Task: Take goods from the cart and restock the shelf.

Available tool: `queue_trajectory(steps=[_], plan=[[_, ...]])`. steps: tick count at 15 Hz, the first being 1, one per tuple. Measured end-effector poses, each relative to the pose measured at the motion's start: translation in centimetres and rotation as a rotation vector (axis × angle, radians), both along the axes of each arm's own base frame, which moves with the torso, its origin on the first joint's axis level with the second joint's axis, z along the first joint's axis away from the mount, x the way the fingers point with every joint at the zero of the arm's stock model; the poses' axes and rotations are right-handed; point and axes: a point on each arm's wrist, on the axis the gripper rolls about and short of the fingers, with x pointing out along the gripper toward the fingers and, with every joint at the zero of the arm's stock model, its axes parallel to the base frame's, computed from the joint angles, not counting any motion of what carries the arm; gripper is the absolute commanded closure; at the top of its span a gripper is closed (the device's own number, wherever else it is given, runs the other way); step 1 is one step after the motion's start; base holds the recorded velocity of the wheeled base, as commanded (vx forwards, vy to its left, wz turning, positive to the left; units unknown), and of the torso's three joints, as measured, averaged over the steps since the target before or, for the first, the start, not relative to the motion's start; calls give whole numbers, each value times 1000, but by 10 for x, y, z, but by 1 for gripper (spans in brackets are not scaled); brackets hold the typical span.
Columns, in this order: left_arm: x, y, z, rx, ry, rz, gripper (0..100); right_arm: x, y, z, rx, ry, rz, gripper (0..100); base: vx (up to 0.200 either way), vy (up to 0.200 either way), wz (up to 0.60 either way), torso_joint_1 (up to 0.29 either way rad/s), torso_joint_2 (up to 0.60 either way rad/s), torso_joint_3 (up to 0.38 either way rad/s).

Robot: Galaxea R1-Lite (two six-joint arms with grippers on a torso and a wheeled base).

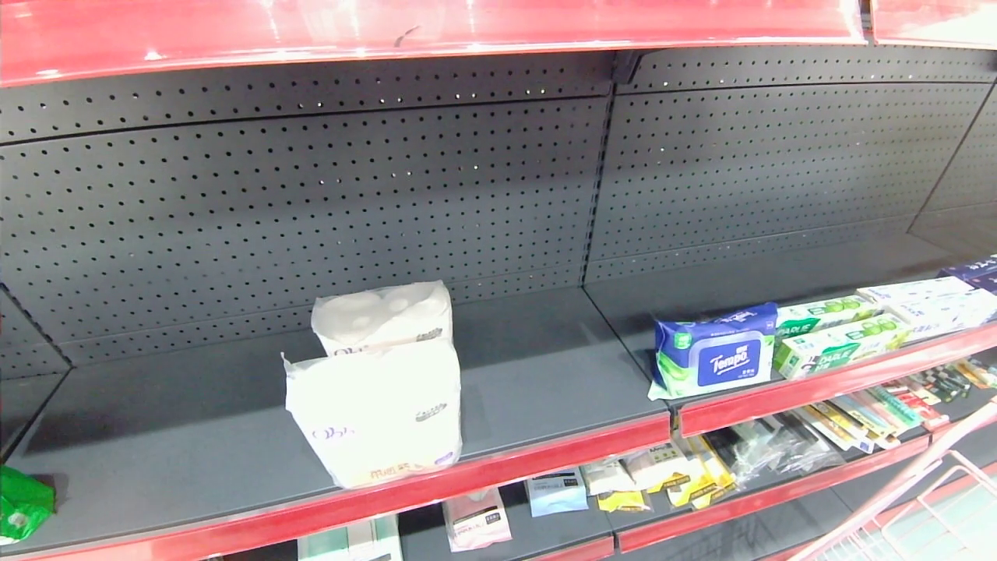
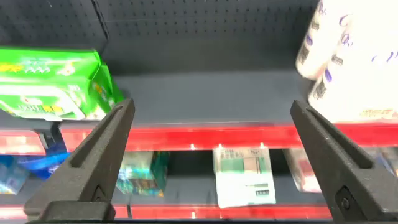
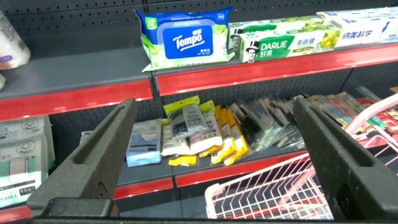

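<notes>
Left gripper [image 2: 214, 165]: fingers spread wide, nothing between them; I see it facing front edge of shelf [image 1: 545, 366]. Right gripper [image 3: 211, 165]: fingers apart too, holding nothing; pink cart [image 3: 261, 190] beyond them, not touching. Two toilet paper packs [image 1: 378, 413] upright on shelf, one behind other, touching, clear of both sets of fingers. Wipes pack [image 1: 713, 351] just beside toothpaste boxes [image 1: 841, 343] in next bay. Green pack [image 1: 22, 502] at shelf's far left.
</notes>
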Motion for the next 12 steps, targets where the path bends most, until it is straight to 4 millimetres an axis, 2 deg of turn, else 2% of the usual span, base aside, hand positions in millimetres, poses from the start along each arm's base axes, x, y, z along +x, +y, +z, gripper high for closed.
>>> queue_trajectory(steps=[3, 6, 12], plan=[[3, 1, -4, 32, -84, -3, 0, 0, 0, 0, 0, 0, 0, 0, 0, 0, 0, 0, 0, 0], [5, 1, -12, 5, -67, 0, 0, 0, 0, 0, -2, 0, 0, 0, 0, 0, 0, 0, 0, 0], [6, 1, -13, 2, -66, 0, 0, 0, 0, 0, -6, 0, 2, 0, 0, 0, 0, 0, 0, 0]])
